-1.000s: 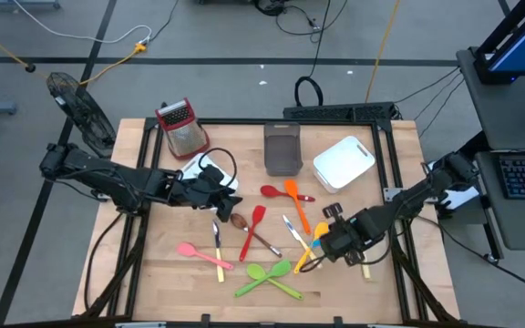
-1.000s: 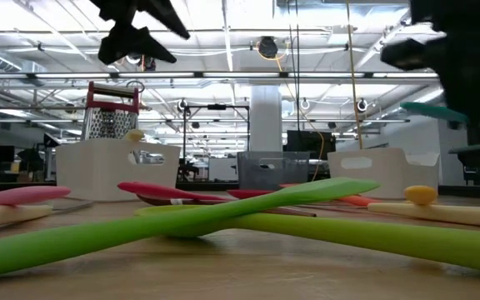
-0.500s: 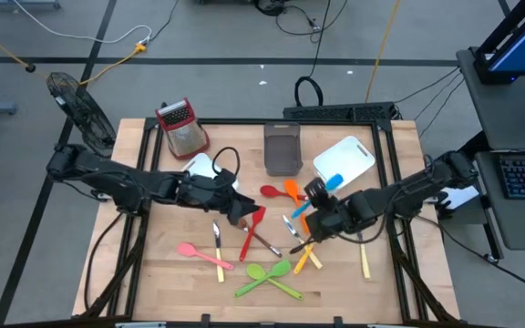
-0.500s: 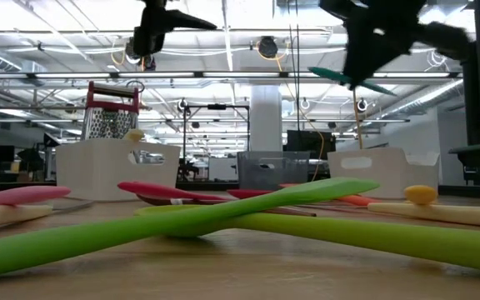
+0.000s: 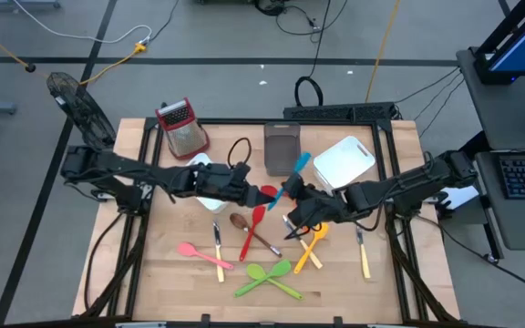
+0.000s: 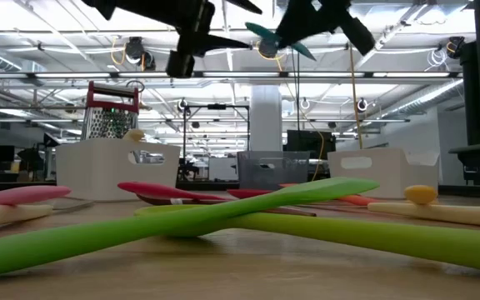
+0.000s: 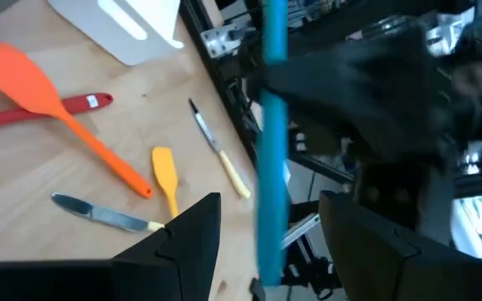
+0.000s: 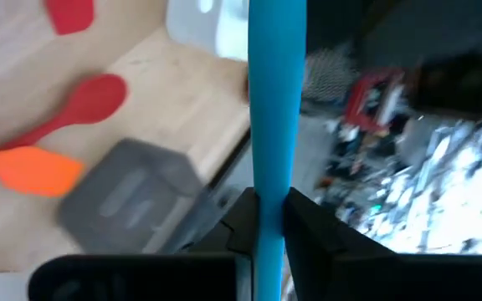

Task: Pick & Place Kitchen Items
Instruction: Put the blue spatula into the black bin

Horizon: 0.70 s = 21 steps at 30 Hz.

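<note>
My right gripper (image 5: pixel 292 197) hangs over the table's middle, shut on a blue utensil (image 5: pixel 297 171) that is lifted high above the wood. In the low view the utensil (image 6: pixel 267 36) shows near the picture's top. My left gripper (image 5: pixel 257 189) is open and faces the right one from the table's left. In its wrist view the blue utensil (image 7: pixel 271 125) stands in the gap between its two fingers (image 7: pixel 192 236), with daylight on both sides. Red, orange, green, pink and brown utensils and yellow-handled knives lie flat on the wood below, among them a red spatula (image 5: pixel 257 220). My right gripper pinches the blue utensil's handle (image 8: pixel 270 188) between its two fingers (image 8: pixel 243 219). The fingers come from the table's right and lie across the handle. The utensil is lifted clear, and its long free end (image 5: pixel 302 161) points toward the far edge.
A dark grey bin (image 5: pixel 282 148) and a white bin (image 5: pixel 346 162) stand at the far middle, and a red-topped grater (image 5: pixel 181 126) at the far left. Another white bin (image 5: pixel 200 169) lies partly under my left arm. Green spatulas (image 5: pixel 268 273) lie crossed at the near edge.
My right gripper has risen from the near right of the table and gone toward the left and far side with the blue utensil. It has rolled, so the utensil has turned to point at the far edge. My left gripper has gone right, toward it.
</note>
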Motion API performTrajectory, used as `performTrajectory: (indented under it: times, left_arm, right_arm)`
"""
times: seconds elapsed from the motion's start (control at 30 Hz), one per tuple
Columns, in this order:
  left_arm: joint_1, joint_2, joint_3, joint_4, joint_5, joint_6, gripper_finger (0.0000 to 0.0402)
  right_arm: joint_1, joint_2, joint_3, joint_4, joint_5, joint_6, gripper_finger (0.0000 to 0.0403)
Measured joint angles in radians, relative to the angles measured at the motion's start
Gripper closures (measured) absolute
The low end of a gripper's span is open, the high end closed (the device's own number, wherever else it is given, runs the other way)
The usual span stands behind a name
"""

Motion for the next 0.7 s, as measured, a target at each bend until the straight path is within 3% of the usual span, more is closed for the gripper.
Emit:
performTrajectory:
  times: [0.13,0.7]
  left_arm:
    - [0.016,0.001,0.000,0.012,0.010,0.001,0.0195]
    - [0.006,0.000,0.000,0.010,0.113,0.004,0.0195]
  right_arm:
    - [0.000,0.000,0.000,0.041,-0.030,-0.084,0.0377]
    - [-0.013,0.002,0.000,0.081,-0.083,-0.141,0.0377]
